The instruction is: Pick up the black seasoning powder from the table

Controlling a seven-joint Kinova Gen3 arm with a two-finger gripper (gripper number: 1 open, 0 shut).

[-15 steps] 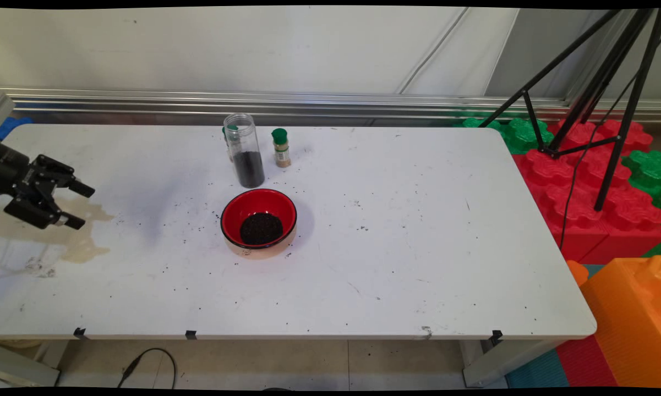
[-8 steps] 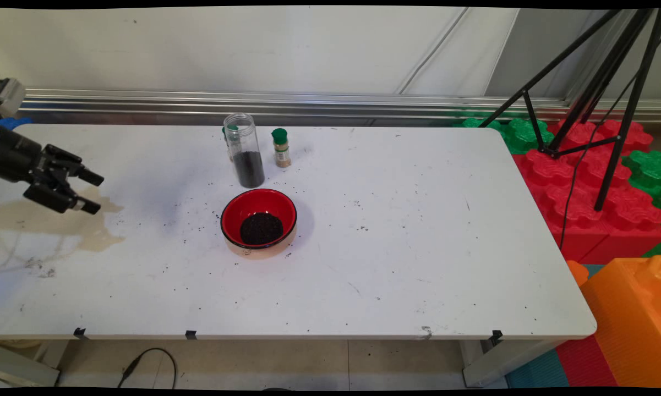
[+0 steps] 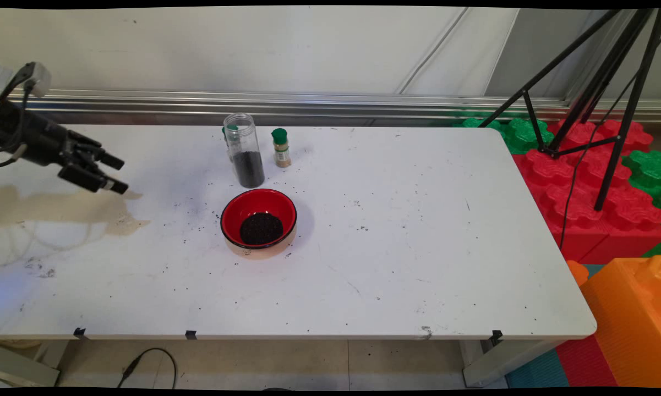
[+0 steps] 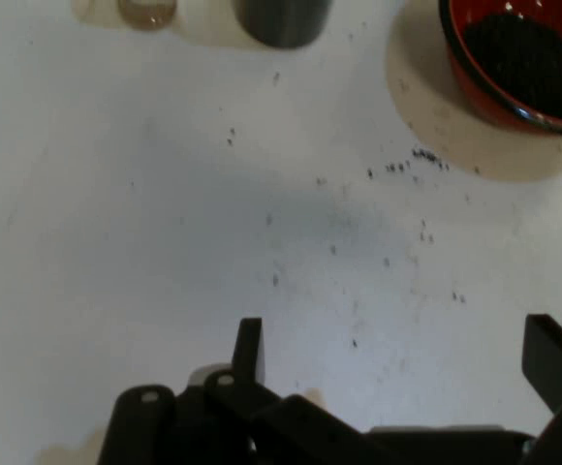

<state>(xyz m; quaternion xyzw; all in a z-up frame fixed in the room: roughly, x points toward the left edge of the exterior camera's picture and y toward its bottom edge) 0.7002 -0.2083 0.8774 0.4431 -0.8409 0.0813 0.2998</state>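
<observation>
Your gripper (image 3: pixel 118 174) hangs above the left end of the table (image 3: pixel 418 247), fingers (image 4: pixel 249 349) spread wide and holding nothing. It points toward the table's centre, at about three o'clock from where it sits in the main view.

The nearest things stand well apart from it. The red bowl (image 3: pixel 258 220), with a dark granular heap in its bottom, lies at roughly four o'clock from the gripper. The clear tall jar (image 3: pixel 245 149), partly filled with dark grains and with no lid on it, stands at about three o'clock. Just beside the jar, on its far right, is a small green-capped spice bottle (image 3: pixel 280 147). In the hand view the bowl (image 4: pixel 518 63) shows at one o'clock.

Loose dark grains are scattered over the table around the bowl. The gripper's tan shadow (image 3: pixel 60 212) lies below it.

In my judgement, any approach should stay level and slow; the jar is tall and narrow and would tip readily if clipped.
</observation>
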